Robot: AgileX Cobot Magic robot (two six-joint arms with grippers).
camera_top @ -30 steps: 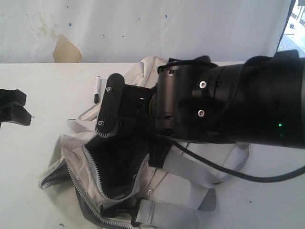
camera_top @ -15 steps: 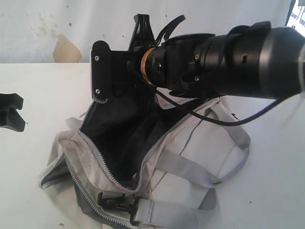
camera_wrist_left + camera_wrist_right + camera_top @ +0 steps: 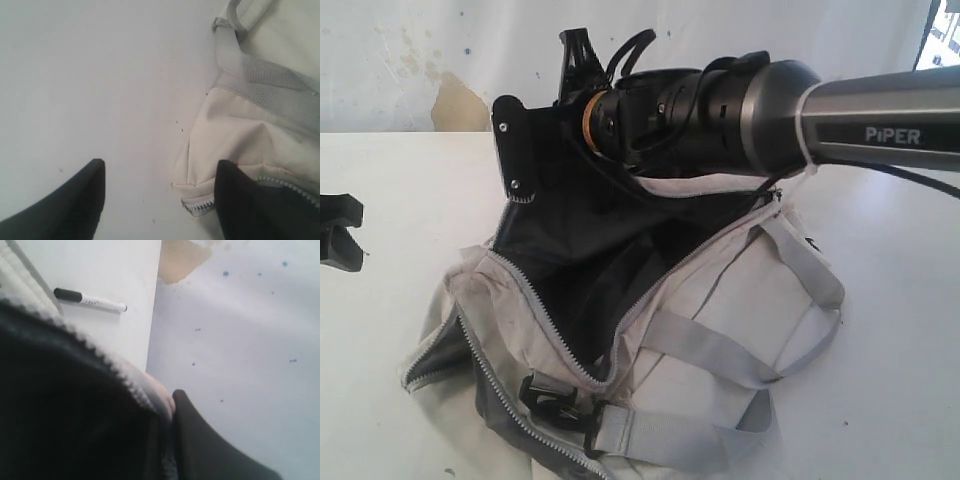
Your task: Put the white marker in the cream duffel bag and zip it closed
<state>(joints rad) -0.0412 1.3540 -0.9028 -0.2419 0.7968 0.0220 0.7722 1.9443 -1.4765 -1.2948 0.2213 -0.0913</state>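
Nearest, the soft cream-white fabric duffel bag [image 3: 720,300] slumps on the white table [image 3: 880,400], the left gripper [image 3: 159,172] hovering with jaws parted beside its end, the right gripper [image 3: 517,185] clamped on its lifted grey zipper edge, and beyond on the table lies the slim white marker [image 3: 90,301] with a black cap.

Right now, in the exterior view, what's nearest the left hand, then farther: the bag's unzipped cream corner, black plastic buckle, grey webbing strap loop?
1. Unzipped cream corner, bag's left end.
2. Black plastic buckle, low middle.
3. Grey webbing strap loop, far right side.
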